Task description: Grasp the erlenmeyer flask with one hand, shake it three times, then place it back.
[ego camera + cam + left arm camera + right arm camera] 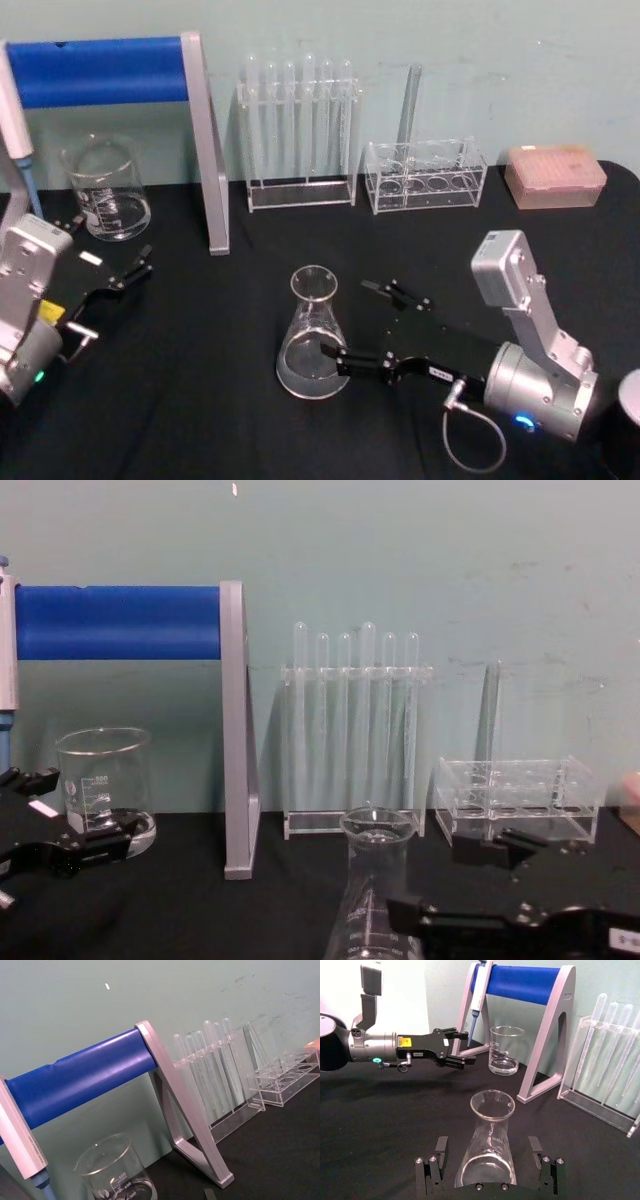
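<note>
The erlenmeyer flask stands upright on the black bench, roughly in the middle and towards the front. Its wide base is flat on the surface and its flared rim is open at the top.

The right hand reaches in low from the right, with its fingers spread wide but still short of the flask. In the right wrist view a clear gap shows between each finger and the glass, so it is lined up with the flask but not yet around it.

Well to the left, the left hand lies low over the bench with its fingers parted and nothing in them. It sits just in front of the glass beaker.

Beside the beaker is a grey stand with a blue bar, and a pipette hangs from its far left end. Along the wall behind the flask are a clear rack of test tubes, then a lower clear rack, and a pink box at the far right.
</note>
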Action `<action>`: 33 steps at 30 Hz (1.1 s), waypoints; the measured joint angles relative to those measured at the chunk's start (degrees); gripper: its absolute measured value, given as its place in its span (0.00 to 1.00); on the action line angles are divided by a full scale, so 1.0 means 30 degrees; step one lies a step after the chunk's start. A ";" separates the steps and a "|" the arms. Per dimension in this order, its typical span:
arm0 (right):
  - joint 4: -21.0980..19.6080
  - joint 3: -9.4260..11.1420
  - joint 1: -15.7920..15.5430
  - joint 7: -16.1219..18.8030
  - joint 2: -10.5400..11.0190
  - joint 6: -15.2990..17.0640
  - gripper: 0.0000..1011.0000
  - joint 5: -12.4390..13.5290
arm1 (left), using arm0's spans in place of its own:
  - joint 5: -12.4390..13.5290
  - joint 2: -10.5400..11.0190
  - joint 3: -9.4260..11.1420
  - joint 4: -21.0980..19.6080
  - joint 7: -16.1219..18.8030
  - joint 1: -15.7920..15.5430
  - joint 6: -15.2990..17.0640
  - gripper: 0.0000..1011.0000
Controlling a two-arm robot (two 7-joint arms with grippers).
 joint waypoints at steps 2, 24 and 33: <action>0.0215 -0.0054 0.0169 0.0017 -0.0231 0.0042 0.99 -0.0061 | -0.0002 -0.0001 0.0001 -0.0001 0.0000 0.0000 0.0000 0.99; 0.2290 -0.0591 0.1776 0.0011 -0.2039 0.0395 0.99 -0.0320 | -0.0001 -0.0001 0.0001 0.0000 0.0001 -0.0001 0.0000 0.99; 0.2851 -0.0860 0.2191 0.0013 -0.2445 0.0296 0.99 -0.0640 | -0.0001 -0.0001 0.0001 -0.0001 0.0000 0.0000 0.0000 0.99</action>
